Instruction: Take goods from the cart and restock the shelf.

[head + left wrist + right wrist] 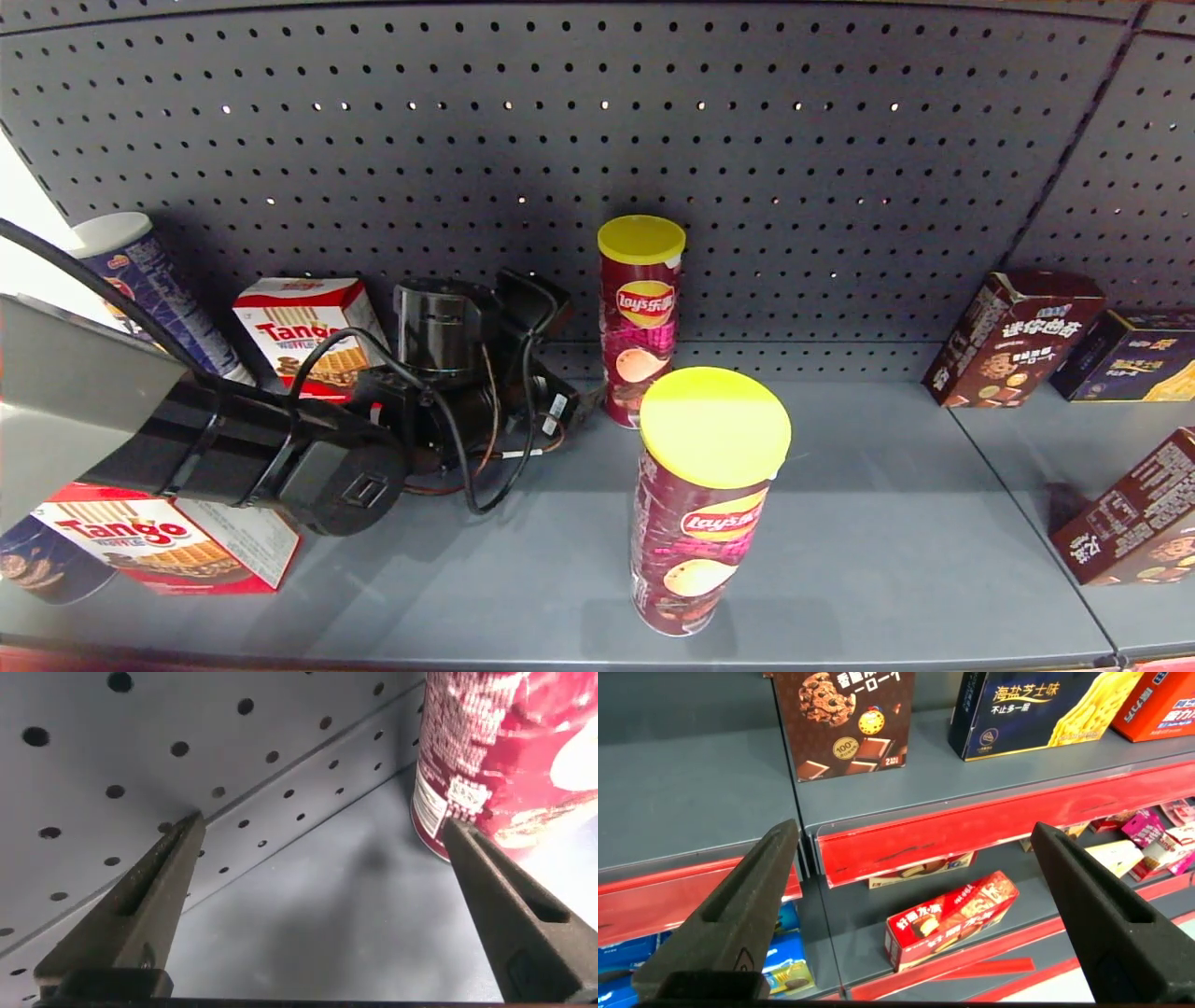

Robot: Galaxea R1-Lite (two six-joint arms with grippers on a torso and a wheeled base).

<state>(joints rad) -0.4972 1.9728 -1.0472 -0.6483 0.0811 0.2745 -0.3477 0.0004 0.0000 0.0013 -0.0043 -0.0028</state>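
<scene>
Between the 2 fingers [140, 915] of the left gripper [322, 826], which stand wide apart, we see bare grey shelf [355, 924] and the foot of the pegboard wall [187, 747]. 1 fingertip lies just beside the base of the rear crisp can [505, 756]; we cannot tell whether it touches. In the head view the left arm [243, 448] comes in from the left, low over the shelf, with its wrist near that can, which stands upright against the pegboard under a yellow lid. The front crisp can [700, 504], of the same maroon make and also upright, stands nearer the shelf's front edge, apart from the rear one. Left of the arm we see an upright wafer box [303, 331] by the wall, a second wafer box [168, 546] lying near the front edge, and a blue can with a white lid [149, 280] at the far left. To the right, well apart from the crisp cans, stand a brown cookie box [1013, 341] and a dark blue box [1130, 359] by the wall, with another brown box [1130, 518] lying nearer the front. The right gripper [915, 831] hangs with its fingers apart too, in front of lower shelf levels edged with a red strip [990, 821], where a red snack box [952, 919] lies tilted.
</scene>
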